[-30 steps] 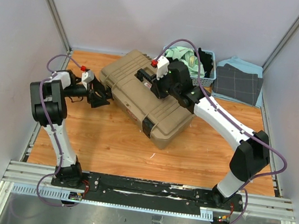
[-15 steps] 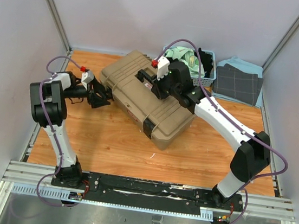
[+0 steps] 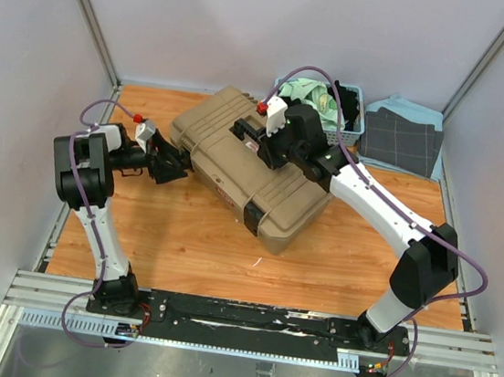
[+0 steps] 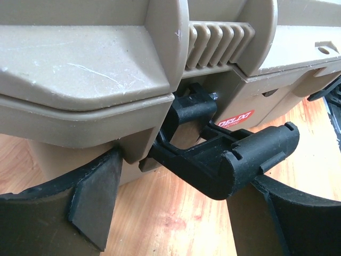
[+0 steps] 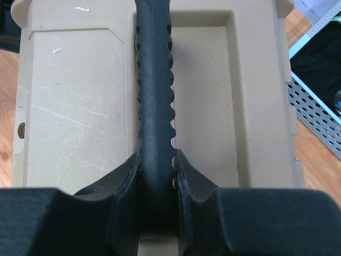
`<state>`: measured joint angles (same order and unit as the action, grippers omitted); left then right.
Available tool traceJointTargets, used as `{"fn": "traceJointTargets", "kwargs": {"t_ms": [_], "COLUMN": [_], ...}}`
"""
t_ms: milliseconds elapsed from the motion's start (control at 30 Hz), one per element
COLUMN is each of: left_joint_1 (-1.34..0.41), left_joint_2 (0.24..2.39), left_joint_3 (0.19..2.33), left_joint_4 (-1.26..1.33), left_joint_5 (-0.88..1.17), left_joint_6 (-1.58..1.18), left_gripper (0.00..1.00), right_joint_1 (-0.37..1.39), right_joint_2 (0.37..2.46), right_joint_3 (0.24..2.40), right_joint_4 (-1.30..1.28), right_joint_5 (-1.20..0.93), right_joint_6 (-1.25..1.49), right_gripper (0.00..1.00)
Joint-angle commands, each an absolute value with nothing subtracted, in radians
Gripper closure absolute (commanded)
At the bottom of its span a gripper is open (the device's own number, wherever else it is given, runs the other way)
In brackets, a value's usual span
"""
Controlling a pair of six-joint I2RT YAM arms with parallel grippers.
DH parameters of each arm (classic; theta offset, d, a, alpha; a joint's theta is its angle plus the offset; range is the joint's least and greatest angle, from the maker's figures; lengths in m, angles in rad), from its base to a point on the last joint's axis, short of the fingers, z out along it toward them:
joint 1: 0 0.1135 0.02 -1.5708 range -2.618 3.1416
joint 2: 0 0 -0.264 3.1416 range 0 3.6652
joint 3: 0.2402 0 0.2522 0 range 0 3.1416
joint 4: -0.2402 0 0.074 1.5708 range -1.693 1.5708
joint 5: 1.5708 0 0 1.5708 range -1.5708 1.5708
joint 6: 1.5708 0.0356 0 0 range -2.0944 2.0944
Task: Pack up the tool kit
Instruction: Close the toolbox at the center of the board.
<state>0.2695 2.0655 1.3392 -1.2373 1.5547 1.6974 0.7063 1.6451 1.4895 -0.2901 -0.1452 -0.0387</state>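
Top external view has the tan toolbox (image 3: pixel 250 170) lying skewed, lid up, mid-frame on the wooden table (image 3: pixel 181 244), its far corner near the blue basket (image 3: pixel 357 119) at upper right. The right gripper (image 3: pixel 256 141) sits over the lid; in the right wrist view its pads pinch the black handle (image 5: pixel 154 96) from both sides. The left gripper (image 3: pixel 176 165) meets the box's left end, fingers (image 4: pixel 96 202) spread, with a swung-out black latch (image 4: pixel 224 160) between them.
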Motion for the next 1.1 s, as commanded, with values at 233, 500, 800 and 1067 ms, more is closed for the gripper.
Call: {"fn": "traceJointTargets", "kwargs": {"t_ms": [233,500,800,1067], "left_joint_1": [0.193,0.197,0.198,0.214], "left_joint_2": [2.060,2.078,2.064,2.042], "left_joint_3": [1.362,1.550,1.777,1.798], "left_joint_4": [-1.370,-1.369,-1.367,-1.286], "left_joint_5": [1.649,1.542,1.311,1.276], "left_joint_6": [1.594,1.506,1.442,1.299], "left_gripper": [0.25,0.24,0.22,0.22], "right_joint_1": [0.740,0.740,0.738,0.726], "right_joint_2": [1.660,1.761,1.880,1.990], "right_joint_3": [1.497,1.625,1.801,1.955], "right_joint_4": [-0.359,-0.384,-0.394,-0.395], "right_joint_5": [-0.199,-0.204,-0.262,-0.293], "right_joint_6": [-0.028,-0.006,-0.006,0.041], "right_gripper": [0.99,0.99,0.99,0.99]}}
